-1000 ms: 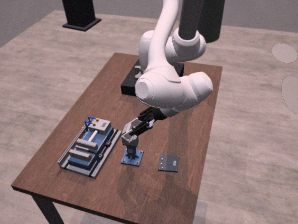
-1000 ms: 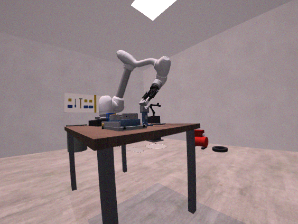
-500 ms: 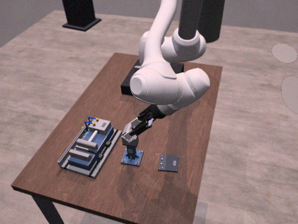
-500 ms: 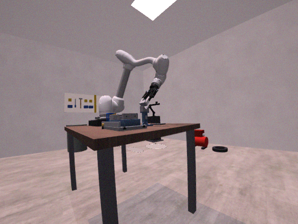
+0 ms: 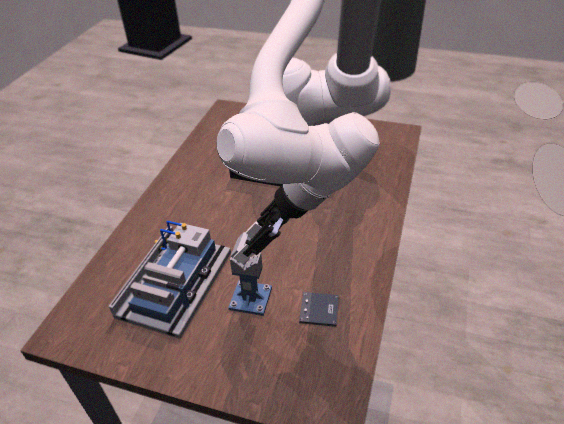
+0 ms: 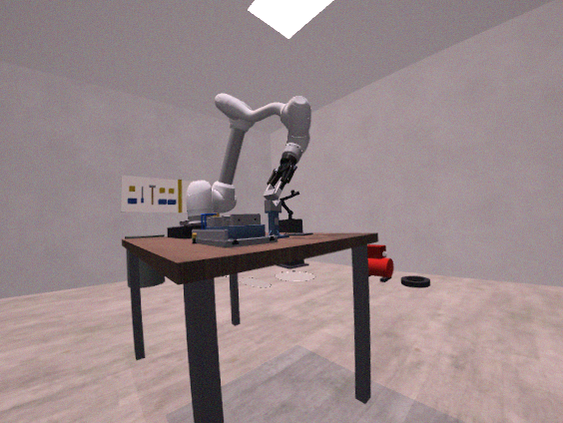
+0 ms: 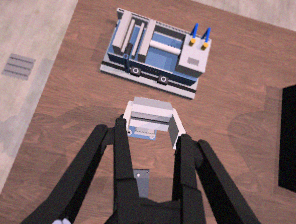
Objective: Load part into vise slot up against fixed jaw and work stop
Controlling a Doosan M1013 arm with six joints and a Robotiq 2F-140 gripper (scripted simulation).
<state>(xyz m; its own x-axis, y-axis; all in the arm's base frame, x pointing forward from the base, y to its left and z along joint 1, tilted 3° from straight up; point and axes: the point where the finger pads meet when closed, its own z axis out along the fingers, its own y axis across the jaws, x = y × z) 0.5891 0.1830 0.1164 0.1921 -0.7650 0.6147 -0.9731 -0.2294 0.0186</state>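
Top view has the V-block (image 5: 249, 289) as the anchor: the vise (image 5: 165, 280) sits just to its left on the table (image 5: 350, 210), and the bare infeed plate (image 5: 319, 308) lies a bit to its right. The gripper (image 5: 245, 256) is right over the V-block, fingers clamped on the gray part (image 7: 148, 115), pads on its two ends in the wrist view. Table edge runs in front, with open wood around.

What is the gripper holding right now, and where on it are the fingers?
The gripper is shut on the grey part, one of the fingers on each of its two opposite ends, above the V-block.
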